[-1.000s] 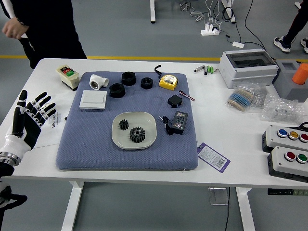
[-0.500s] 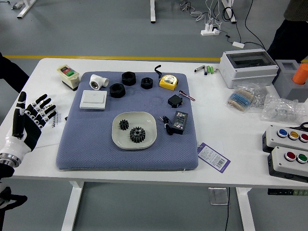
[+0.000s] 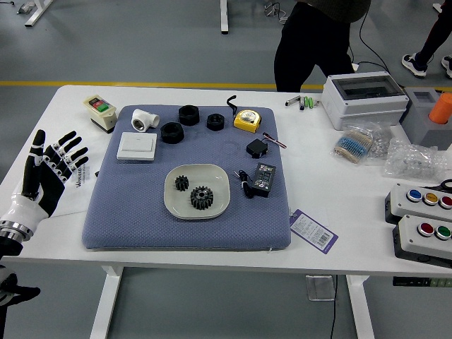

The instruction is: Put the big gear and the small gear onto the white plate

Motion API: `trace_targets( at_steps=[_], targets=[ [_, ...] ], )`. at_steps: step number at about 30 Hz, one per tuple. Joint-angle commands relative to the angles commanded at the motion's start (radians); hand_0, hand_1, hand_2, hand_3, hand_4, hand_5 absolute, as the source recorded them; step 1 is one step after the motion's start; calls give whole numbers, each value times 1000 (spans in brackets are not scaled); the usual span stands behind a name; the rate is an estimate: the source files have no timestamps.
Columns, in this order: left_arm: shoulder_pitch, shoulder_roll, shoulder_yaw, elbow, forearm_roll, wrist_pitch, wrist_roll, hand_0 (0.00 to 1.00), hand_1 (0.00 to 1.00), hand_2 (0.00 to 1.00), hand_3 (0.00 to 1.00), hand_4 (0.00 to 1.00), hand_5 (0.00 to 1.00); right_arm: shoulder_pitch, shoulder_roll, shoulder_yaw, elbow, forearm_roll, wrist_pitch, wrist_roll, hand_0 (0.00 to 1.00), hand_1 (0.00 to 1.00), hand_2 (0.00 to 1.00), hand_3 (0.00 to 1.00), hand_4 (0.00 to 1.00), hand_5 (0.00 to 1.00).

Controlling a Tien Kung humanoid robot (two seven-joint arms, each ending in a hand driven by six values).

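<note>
Just below the middle of the frame, on the white plate (image 3: 215,181), lie the big gear (image 3: 201,198) and the small gear (image 3: 181,183), both black. Each looks round, with no clear long axis. The small one sits to the upper left of the big one, so the pair lines up from upper left to lower right. The plate, a rounded square, looks slightly longer from left to right and rests on the blue mat (image 3: 134,212). At the frame's left, the left hand (image 3: 54,178) is wide and holds nothing, its four fingers fanned to the upper right, its thumb up. Compared with the earlier frames, it has shifted slightly up and to the right; gears and plate lie unchanged. A person in dark clothes (image 3: 311,42) now stands at the top, right of centre.
</note>
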Motion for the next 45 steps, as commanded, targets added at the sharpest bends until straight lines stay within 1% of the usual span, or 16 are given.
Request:
trace_targets(
  at_steps=[3,4,7,13,23,45],
  targets=[
    [-1,-5,0,-2,24,2,-14,890,896,923,867,988,998,2,-1,0,0,-1,0,0,717,720,748,601,868,722],
    [-1,-7,0,-5,45,2,-28,890,896,923,867,988,998,2,-1,0,0,-1,0,0,717,720,748,601,868,722],
    [1,-5,2,-6,83,1,-48,893,911,933,870,987,998,3,-2,1,1,-1,1,1,716,720,747,601,868,721],
    [5,-7,6,6,108,6,-66,902,917,941,874,986,998,2,-2,2,1,0,1,1,717,719,748,601,868,721],
    [12,-8,25,18,115,20,-71,906,922,952,881,984,998,-1,-1,-13,1,4,0,2,716,720,748,601,868,720],
    [22,-6,35,37,139,37,-73,916,929,971,894,977,998,-9,3,-48,-1,15,-4,2,716,722,750,601,868,720]
  ],
)
